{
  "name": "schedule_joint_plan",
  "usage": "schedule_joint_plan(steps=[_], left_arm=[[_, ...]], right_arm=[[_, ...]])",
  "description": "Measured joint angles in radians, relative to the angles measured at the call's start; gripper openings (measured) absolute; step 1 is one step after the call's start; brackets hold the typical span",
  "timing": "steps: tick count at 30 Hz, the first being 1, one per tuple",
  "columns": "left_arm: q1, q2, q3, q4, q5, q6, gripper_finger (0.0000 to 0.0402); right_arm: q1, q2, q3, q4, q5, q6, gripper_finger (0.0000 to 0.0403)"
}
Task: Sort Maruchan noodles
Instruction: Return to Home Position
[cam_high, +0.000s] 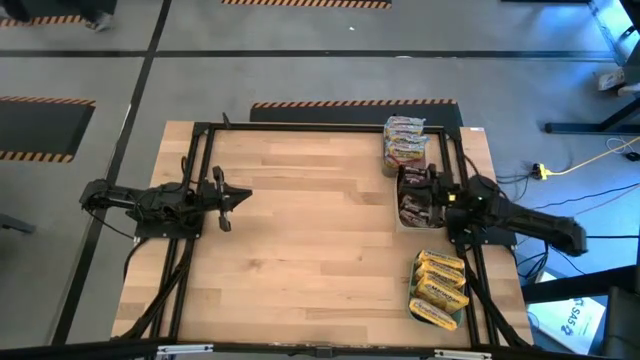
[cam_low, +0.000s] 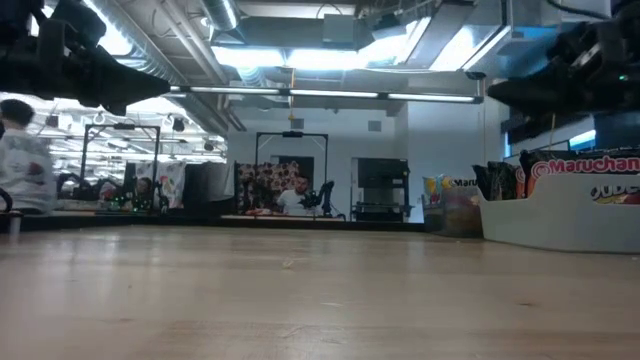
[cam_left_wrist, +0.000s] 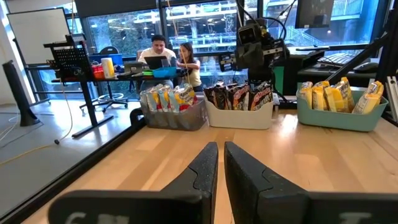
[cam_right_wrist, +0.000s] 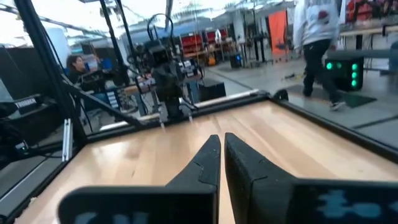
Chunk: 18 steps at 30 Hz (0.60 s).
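The Maruchan noodles sit sorted by colour in three trays along the table's right edge. Silvery-pink packets (cam_high: 405, 143) fill the far clear tray (cam_left_wrist: 171, 99). Dark brown-red packets (cam_high: 413, 203) stand in the middle white tray (cam_left_wrist: 239, 96). Yellow packets (cam_high: 438, 288) lie in the near teal tray (cam_left_wrist: 339, 96). My right gripper (cam_high: 428, 183) hovers over the middle tray, shut and holding nothing (cam_right_wrist: 221, 152). My left gripper (cam_high: 245, 195) waits above the table's left half, shut and holding nothing (cam_left_wrist: 221, 158).
A black frame (cam_high: 300, 127) runs around the table's edges. The wooden top (cam_high: 310, 230) between the two arms is bare. In the low view the white tray (cam_low: 560, 220) and the dark packets (cam_low: 590, 170) stand at the right. People sit and walk in the room beyond.
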Motion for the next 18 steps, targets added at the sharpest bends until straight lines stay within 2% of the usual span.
schedule_joint_plan(steps=[3,11,18], left_arm=[[0.0,0.0,0.0,0.0,0.0,0.0,0.0024],[0.0,0.0,0.0,0.0,0.001,0.0,0.0024],[0.0,0.0,0.0,0.0,0.005,0.0,0.0024]], right_arm=[[0.0,-0.13,0.0,-0.115,0.001,-0.002,0.001],[0.0,-0.12,0.002,-0.132,-0.149,-0.022,0.001],[0.0,-0.107,0.002,-0.131,-0.149,-0.017,0.001]])
